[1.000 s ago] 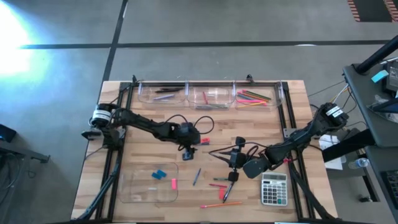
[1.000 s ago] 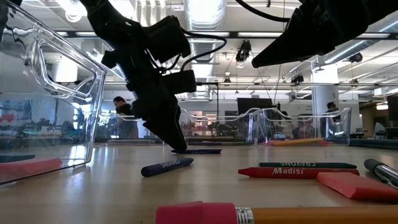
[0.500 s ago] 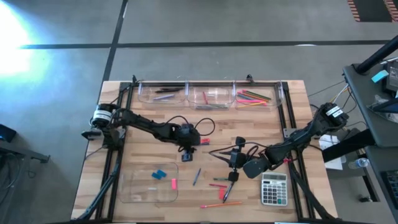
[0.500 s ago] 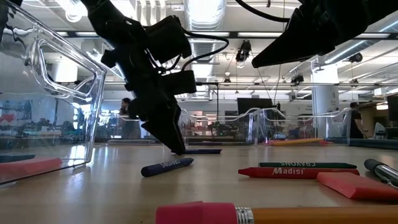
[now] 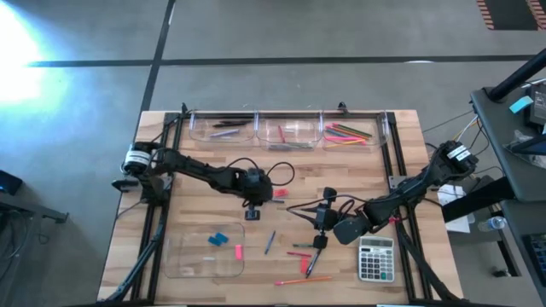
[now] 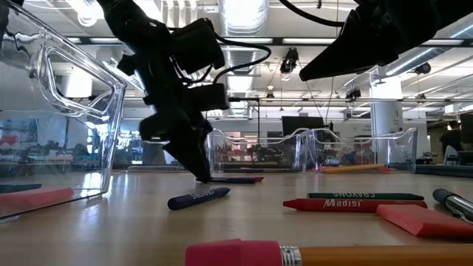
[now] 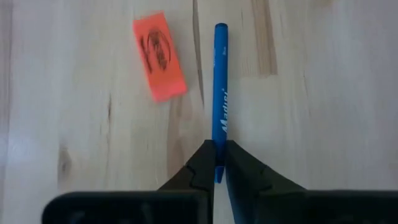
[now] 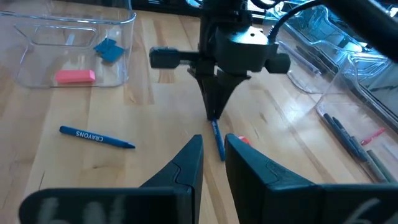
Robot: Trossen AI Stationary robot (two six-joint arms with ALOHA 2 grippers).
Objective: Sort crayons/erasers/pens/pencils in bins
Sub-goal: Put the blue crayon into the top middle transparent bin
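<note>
Crayon (image 7: 220, 93), a blue one, lies flat on the worktop (image 5: 196, 179) near its middle, and the left gripper (image 7: 216, 163) has just clamped its fingers (image 7: 200, 163) onto the near end of it; a second ago those fingers stood wide apart, so the grasp is brand new. In the left wrist view the two dark tips pinch the stick between them, with an orange-red eraser (image 7: 159, 56) lying just beside the crayon, apart from it. In the high view the same gripper (image 5: 254, 211) sits mid-worktop, well short of the row of three small bins (image 5: 290, 128) along the far edge. By my judgement the crayon has not left the wood yet, so the next call is a clean lift without rolling it out of the pinch, then a carry to the tub for crayons. The right gripper (image 8: 213, 155) waits close by, facing the left one, its fingers slightly parted and holding nothing. Another blue crayon (image 8: 96, 137) and the shallow tray (image 8: 25, 68) with erasers in it remain for later, with more sticks near the calculator (image 5: 375, 258).
</note>
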